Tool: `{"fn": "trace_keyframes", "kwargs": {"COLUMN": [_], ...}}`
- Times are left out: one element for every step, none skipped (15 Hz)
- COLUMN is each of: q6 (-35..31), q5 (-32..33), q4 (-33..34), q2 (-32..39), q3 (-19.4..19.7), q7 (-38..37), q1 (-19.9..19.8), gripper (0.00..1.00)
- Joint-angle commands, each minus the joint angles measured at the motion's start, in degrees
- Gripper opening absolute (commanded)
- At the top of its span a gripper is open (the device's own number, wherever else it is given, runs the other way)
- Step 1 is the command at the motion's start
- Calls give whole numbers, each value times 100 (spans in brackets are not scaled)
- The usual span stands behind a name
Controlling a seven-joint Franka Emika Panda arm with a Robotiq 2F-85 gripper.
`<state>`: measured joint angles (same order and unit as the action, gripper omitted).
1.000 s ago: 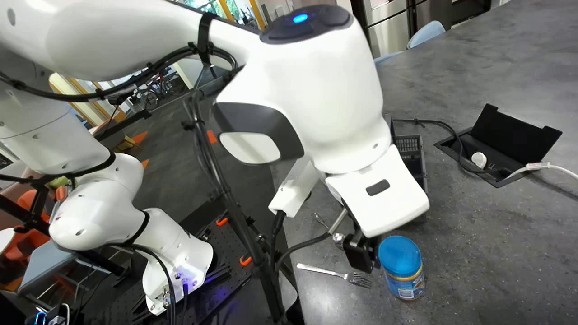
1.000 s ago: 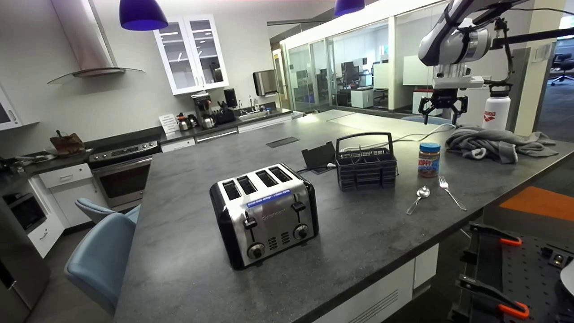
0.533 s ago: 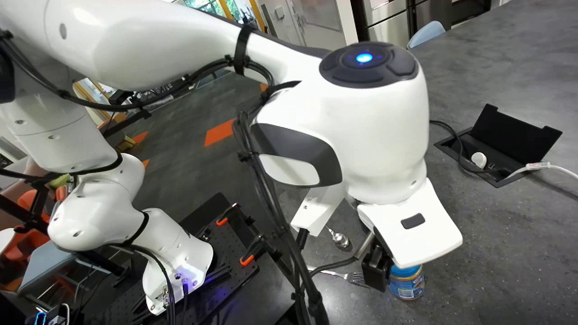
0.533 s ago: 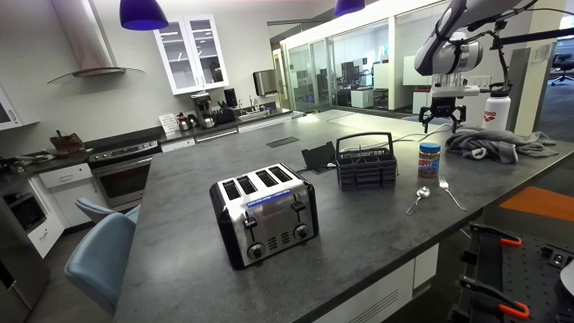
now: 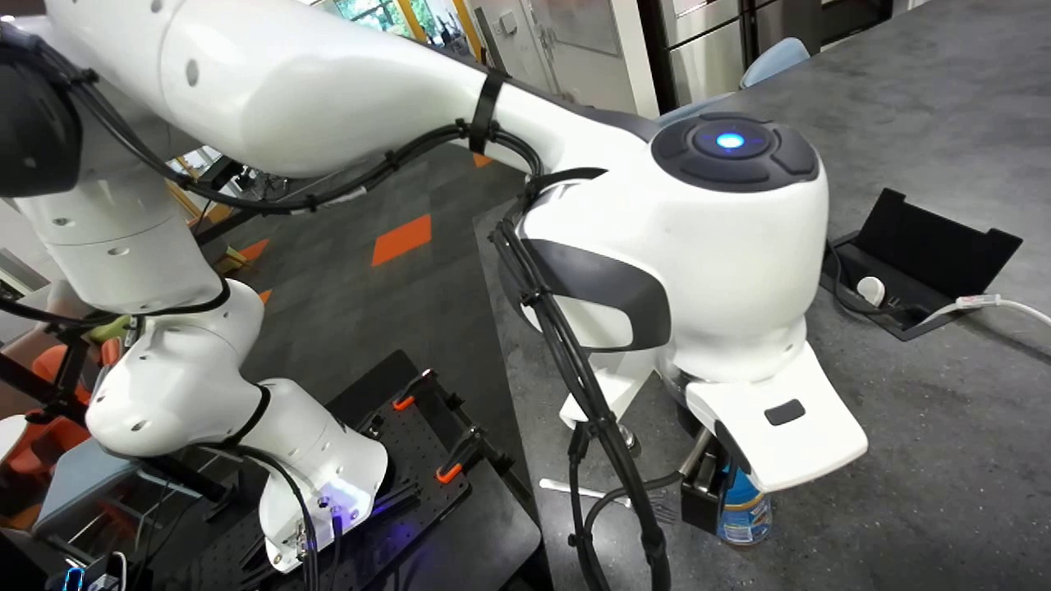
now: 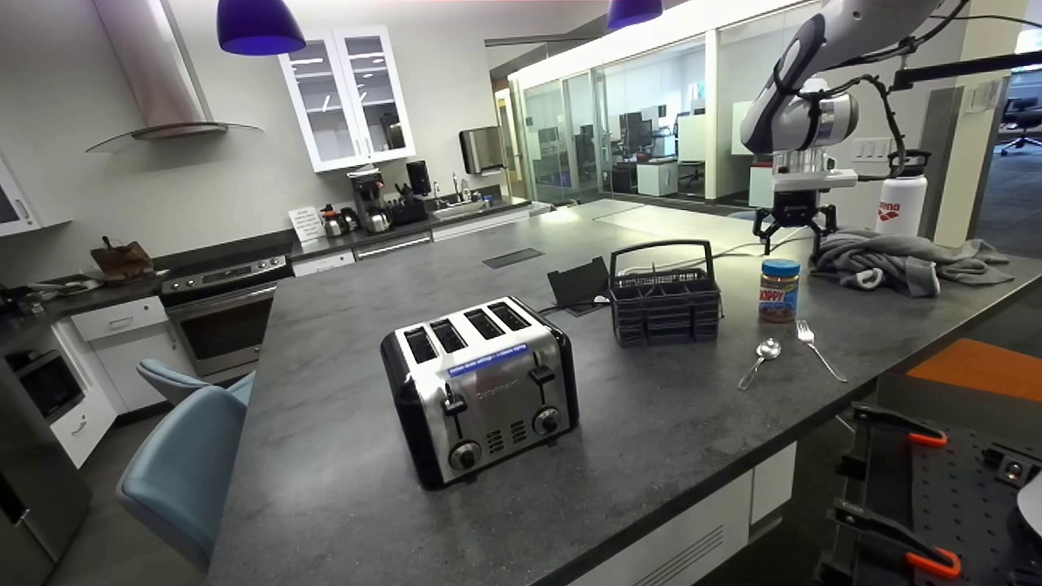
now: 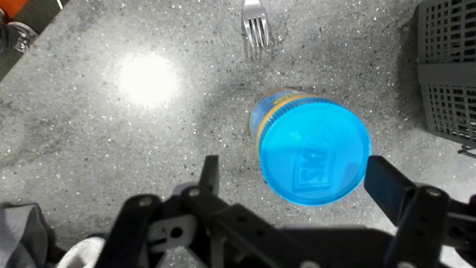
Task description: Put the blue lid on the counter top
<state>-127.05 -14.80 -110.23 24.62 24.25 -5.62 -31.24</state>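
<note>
Wrist view showed the grey worktop (image 7: 93,149), the end effector (image 7: 292,158) over it, wide open and holding nothing, and the jar (image 7: 261,111), whose blue lid (image 7: 315,154), still on, sat nearer the finger (image 7: 386,190) on the view's right.

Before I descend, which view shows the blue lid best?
The wrist view: the blue lid looks large, nearly unobstructed. In an exterior view the lid looks small; in an exterior view the arm mostly hides it.
</note>
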Motion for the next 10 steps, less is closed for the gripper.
{"fn": "trace_keyframes", "kwargs": {"q6": [178, 155, 148, 114, 67, 53, 31, -11, -4, -4], "q5": [-23, -7, -3, -8, 0, 0, 6, 20, 29, 51], "q4": [180, 170, 169, 154, 142, 139, 131, 96, 92, 89], "q2": [119, 127, 139, 140, 143, 144, 144, 133, 133, 138], "q3": [-114, -120, -130, -144, -145, -152, -153, -151, -152, -145], "q7": [-2, -20, -25, -23, -44, -46, -59, -94, -101, -121], "q1": [-70, -56, -52, -46, -34, -32, -23, 3, 11, 28], "gripper": [100, 100, 100, 100, 100, 100, 100, 100, 100, 100]}}
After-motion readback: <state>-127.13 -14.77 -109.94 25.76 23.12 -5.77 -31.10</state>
